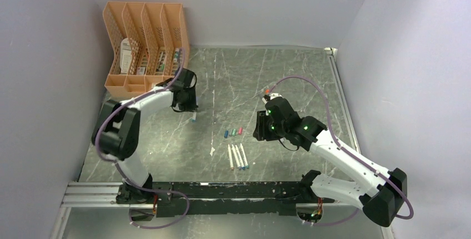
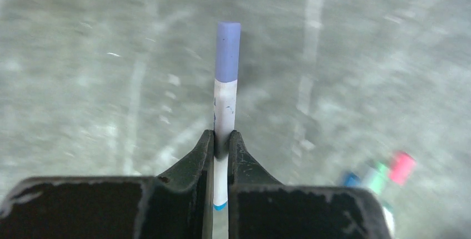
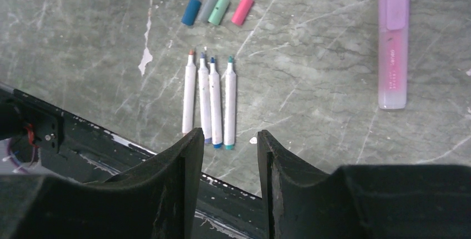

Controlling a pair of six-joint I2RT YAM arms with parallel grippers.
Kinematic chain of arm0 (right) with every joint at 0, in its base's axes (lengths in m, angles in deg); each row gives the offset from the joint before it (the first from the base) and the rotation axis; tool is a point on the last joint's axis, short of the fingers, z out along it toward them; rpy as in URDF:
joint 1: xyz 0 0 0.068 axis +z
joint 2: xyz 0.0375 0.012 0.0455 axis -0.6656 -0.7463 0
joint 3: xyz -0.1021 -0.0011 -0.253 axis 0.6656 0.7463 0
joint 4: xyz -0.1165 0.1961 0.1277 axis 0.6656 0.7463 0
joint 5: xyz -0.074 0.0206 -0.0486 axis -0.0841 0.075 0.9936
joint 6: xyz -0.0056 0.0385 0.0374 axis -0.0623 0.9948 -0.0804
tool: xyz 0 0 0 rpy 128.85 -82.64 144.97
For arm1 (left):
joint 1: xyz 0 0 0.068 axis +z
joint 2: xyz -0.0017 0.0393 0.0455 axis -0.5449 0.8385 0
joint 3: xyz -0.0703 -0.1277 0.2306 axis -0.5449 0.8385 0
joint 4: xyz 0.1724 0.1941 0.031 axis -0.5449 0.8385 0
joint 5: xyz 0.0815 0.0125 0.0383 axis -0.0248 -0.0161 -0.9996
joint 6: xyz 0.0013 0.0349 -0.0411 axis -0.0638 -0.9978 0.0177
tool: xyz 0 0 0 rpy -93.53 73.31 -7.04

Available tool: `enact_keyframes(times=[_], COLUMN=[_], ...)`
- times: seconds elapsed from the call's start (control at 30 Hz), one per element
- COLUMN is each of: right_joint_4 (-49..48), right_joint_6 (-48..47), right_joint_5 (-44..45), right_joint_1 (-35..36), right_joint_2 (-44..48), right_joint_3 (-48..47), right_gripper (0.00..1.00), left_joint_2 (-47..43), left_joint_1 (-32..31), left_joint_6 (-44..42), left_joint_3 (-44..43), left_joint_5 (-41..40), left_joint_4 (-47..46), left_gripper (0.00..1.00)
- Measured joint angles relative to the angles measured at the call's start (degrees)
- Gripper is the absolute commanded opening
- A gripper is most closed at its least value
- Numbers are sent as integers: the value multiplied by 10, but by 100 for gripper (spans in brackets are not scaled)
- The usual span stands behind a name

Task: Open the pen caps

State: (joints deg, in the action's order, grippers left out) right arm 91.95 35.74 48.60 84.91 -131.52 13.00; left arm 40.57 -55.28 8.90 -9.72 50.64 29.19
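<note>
Since the left hand [image 2: 221, 144] has its jaws pressed onto the slim white plastic pen barrel [image 2: 225, 105] with no gap on either side, the grip sits low on the stick and leaves the far end free. Whether the pen is lifted off the surface I cannot tell. Just beyond the fingertips, straight ahead, the short lavender-blue cylindrical cap [image 2: 228, 53] sits on the barrel's tip, not yet opened.

The pen looks light, rigid and smooth, so I judge it could slide lengthwise through the pads under a pull. The cap is where the other hand should take hold, across its round sides, drawing straight along the axis rather than bending.

The right hand [image 3: 229, 139] hangs over the grey marbled bench [image 3: 311, 61], jaws partly apart with nothing between them. Just ahead of it lie four bare white pen barrels [image 3: 210, 100] side by side, tips pointing away. Farther ahead, in a row, are a dark blue cap [image 3: 191, 11], a grey cap [image 3: 208, 9], a teal cap [image 3: 220, 10] and a pink cap [image 3: 242, 10], all loose. Far to that hand's right lies a chunky translucent pink highlighter [image 3: 393, 66] with its pale purple cap [image 3: 395, 3] on. That cap is broader and would likely need a wider hold.
</note>
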Motion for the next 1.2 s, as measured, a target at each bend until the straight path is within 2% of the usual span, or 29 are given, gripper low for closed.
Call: enact_keyframes(times=[0.07,0.17,0.23,0.37,0.57,0.8,0.87,1.0,1.13,1.2], right_joint_4=[-11,-33,-56,-115,-185,-231,-236,-250,-260,-263], right_joint_6=[0,1,3,5,10,12,14,20,29,32], right_joint_5=[-12,-36,-58,-104,-153,-170,-170,-174,-181,-185], right_joint_1=[0,0,0,0,-1,-1,-1,-1,0,1], right_joint_2=[3,13,20,28,30,39,38,38,37,38], right_joint_3=[3,11,18,36,45,45,45,45,47,48], right_gripper=[44,63,69,70,66,64,61,48,17,6], left_joint_2=[-48,-143,-208,-276,-311,-329,-329,-329,-323,-318], left_joint_1=[-8,-18,-27,-85,-196,-229,-236,-252,-261,-267], left_joint_6=[16,60,108,197,291,347,353,365,372,371], left_joint_3=[21,71,114,172,228,269,269,270,273,273], left_joint_5=[49,148,207,260,267,237,230,217,197,186], left_joint_4=[-12,-75,-146,-264,-394,-476,-489,-517,-538,-539], left_gripper=[11,12,12,13,13,13,13,13,16,24])
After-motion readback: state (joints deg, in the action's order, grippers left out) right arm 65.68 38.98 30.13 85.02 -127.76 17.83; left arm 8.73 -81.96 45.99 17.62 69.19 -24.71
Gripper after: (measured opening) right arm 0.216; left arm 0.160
